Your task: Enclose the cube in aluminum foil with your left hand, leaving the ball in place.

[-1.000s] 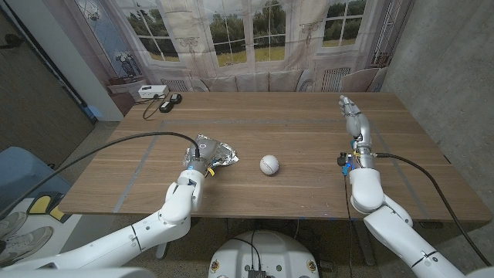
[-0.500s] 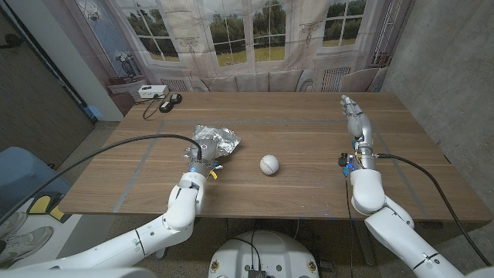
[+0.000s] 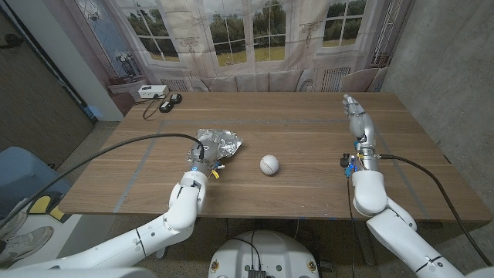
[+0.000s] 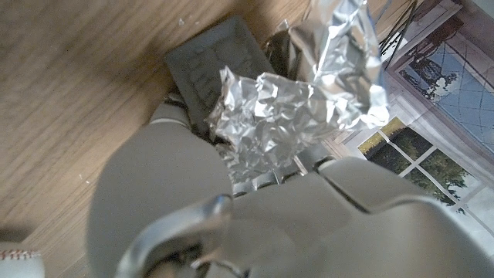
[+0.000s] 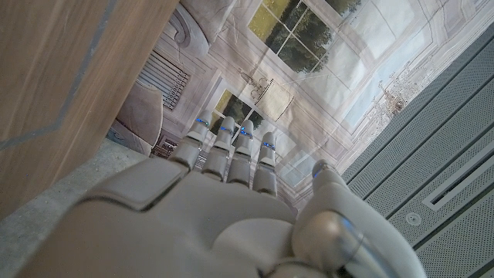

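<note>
left hand (image 3: 202, 157) around crumpled foil (image 3: 218, 142)

The aluminum foil (image 3: 216, 144) is crinkled, shiny metal sheet, full of bright creases. The table (image 3: 293, 131) is matt brown wood with visible grain. The ball (image 3: 268, 164) looks smooth and white. Both the left hand (image 3: 202, 157) and right hand (image 3: 357, 116) have smooth grey plastic shells

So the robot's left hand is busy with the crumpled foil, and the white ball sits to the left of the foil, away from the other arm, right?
Not quite. The left hand is indeed at the crumpled foil, but the white ball lies on the foil's right, between it and the right hand. The head view shows this.
</note>
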Robot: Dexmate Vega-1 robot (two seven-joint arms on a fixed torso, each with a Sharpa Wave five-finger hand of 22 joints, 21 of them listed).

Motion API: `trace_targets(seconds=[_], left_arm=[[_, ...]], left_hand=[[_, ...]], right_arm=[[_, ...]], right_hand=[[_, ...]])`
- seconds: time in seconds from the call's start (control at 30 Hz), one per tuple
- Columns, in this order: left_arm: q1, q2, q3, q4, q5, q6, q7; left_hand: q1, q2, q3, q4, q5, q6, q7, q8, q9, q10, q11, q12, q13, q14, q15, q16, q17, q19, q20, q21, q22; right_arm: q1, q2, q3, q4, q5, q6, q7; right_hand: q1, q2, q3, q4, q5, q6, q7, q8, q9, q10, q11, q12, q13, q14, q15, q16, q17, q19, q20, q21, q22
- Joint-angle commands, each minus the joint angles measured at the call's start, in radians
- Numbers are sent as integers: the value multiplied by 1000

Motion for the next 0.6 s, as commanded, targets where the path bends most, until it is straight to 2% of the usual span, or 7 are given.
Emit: trace_targets(seconds=[0.03, 0.07, 0.1, 0.23, 0.33, 0.47, 0.6], left_arm=[[3, 1, -18, -31, 54, -11, -143], [9, -2, -24, -33, 55, -8, -136], [18, -3, -32, -37, 48, -11, -116], [53, -8, -64, -49, 24, -19, -26], [75, -12, -88, -64, -5, -24, 25], [123, -16, -153, -98, -122, -65, 139], [161, -7, -222, -138, -262, -124, 214]], left_hand=[[-143, 22, -41, 69, 11, -44, -43, 11, -41, -23, -14, -28, -52, -78, 15, -6, -82, -164, 135, -147, 5], [-190, 52, -46, 95, 11, -50, -46, 13, -46, -29, -12, -30, -66, -97, 26, -4, -103, -227, 149, -196, 6], [-221, 66, -52, 108, 9, -51, -51, 14, -47, -31, -7, -31, -77, -117, 39, -5, -119, -261, 160, -226, 7], [-319, 126, -63, 134, 1, -41, -62, 18, -48, -34, -2, -29, -106, -195, 63, -8, -162, -400, 168, -330, 11], [-431, 172, -82, 143, -6, -40, -62, 16, -48, -56, 19, -33, -129, -265, 87, -7, -191, -470, 170, -396, 13], [-540, 198, -104, 151, -6, -61, -63, 10, -48, -94, 30, -38, -147, -307, 113, -3, -207, -494, 172, -434, 15], [-609, 204, -119, 152, -3, -76, -60, 9, -48, -123, 37, -42, -160, -337, 128, -4, -214, -509, 172, -456, 17]], right_arm=[[-11, 5, 9, -9, -9, 7, -1], [-11, 5, 10, -8, -9, 8, -1], [-11, 5, 10, -9, -10, 7, 0], [-9, 7, 11, -7, -7, 9, 4], [-8, 8, 11, -5, -8, 11, 5], [-9, 9, 13, -6, -11, 12, 4], [-12, 9, 16, -11, -13, 10, 4]], right_hand=[[-2, 13, 5, 4, 8, 8, -4, 3, 3, 5, -2, -1, 4, 10, 0, 8, 3, 10, -3, 5, 5], [-2, 12, 5, 4, 8, 8, -5, 3, 3, 5, -2, -1, 4, 10, 0, 8, 3, 10, -3, 5, 5], [-2, 12, 5, 4, 8, 8, -4, 2, 3, 6, -1, -1, 4, 10, 0, 8, 3, 10, -3, 5, 5], [-2, 11, 5, 4, 8, 7, -5, 2, 3, 6, -5, -2, 4, 10, 0, 7, 3, 11, -2, 5, 5], [-2, 10, 5, 4, 8, 7, -5, 2, 3, 6, -3, -2, 4, 12, 2, 7, 2, 11, -2, 5, 5], [-2, 10, 6, 5, 8, 8, -5, 1, 3, 7, -2, -3, 4, 12, 2, 7, 2, 12, 0, 5, 5], [-2, 9, 6, 6, 8, 8, -6, 1, 3, 8, -4, -3, 4, 11, 4, 6, 2, 13, 0, 5, 5]])
